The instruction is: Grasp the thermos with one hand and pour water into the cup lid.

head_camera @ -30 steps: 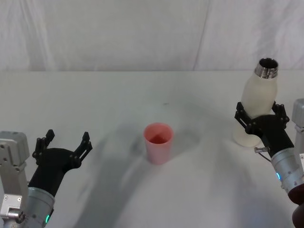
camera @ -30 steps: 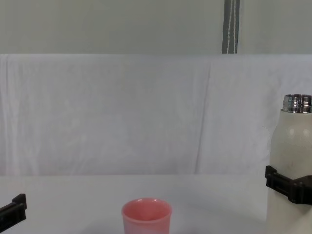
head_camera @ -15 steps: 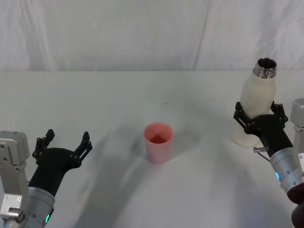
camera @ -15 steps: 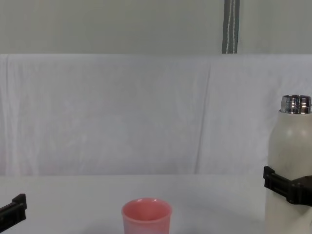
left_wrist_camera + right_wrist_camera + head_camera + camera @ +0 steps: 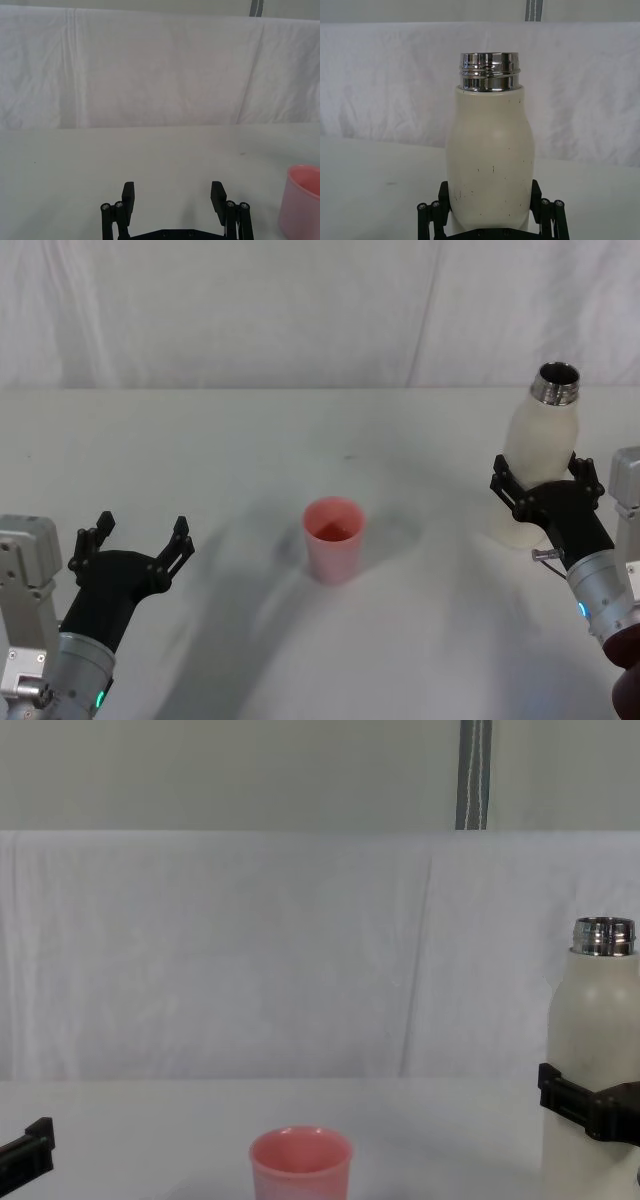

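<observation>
The thermos (image 5: 535,450), cream-white with an uncapped steel neck, stands upright at the right of the table. My right gripper (image 5: 543,482) is shut on its lower body, one black finger on each side. The right wrist view shows the thermos (image 5: 490,150) pressed between the fingers of the right gripper (image 5: 490,194). In the chest view the thermos (image 5: 590,1030) sits at the right edge. The pink cup lid (image 5: 333,538) stands open-side up mid-table, well to the left of the thermos, also seen as the cup lid (image 5: 300,1165). My left gripper (image 5: 138,537) hovers open and empty at the near left.
A white cloth hangs as a backdrop behind the table. In the left wrist view the cup lid (image 5: 302,205) lies off to one side of the left gripper (image 5: 172,194). Bare tabletop separates cup lid and thermos.
The right gripper and the thermos have shifted slightly left, towards the cup lid. The left arm and the cup lid have not moved.
</observation>
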{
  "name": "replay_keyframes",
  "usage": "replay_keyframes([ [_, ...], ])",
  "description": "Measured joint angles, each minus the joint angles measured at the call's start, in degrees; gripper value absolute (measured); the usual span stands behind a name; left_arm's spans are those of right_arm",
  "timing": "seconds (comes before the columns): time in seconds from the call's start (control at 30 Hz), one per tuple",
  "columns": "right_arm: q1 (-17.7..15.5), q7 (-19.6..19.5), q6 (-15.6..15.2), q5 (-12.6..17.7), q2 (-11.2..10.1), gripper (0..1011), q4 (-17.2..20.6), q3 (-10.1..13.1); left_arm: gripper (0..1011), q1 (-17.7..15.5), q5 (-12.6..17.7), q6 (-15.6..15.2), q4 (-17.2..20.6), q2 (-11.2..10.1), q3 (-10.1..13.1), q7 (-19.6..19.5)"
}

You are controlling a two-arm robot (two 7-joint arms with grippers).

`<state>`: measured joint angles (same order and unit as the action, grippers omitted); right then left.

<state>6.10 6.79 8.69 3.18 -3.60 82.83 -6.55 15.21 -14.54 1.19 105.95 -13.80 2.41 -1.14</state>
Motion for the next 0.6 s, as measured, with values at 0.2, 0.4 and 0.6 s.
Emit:
replay_keyframes([
  [0.2,0.00,0.00,0.00,-0.02,0.00,950,0.00,0.00,1001,0.00,0.00,0.00,0.00,0.00,0.00,0.00],
  [0.4,0.00,0.00,0.00,-0.05,0.00,950,0.00,0.00,1001,0.00,0.00,0.00,0.00,0.00,0.00,0.00],
  [0.6,0.00,0.00,0.00,-0.08,0.00,950,0.00,0.00,1001,0.00,0.00,0.00,0.00,0.00,0.00,0.00],
])
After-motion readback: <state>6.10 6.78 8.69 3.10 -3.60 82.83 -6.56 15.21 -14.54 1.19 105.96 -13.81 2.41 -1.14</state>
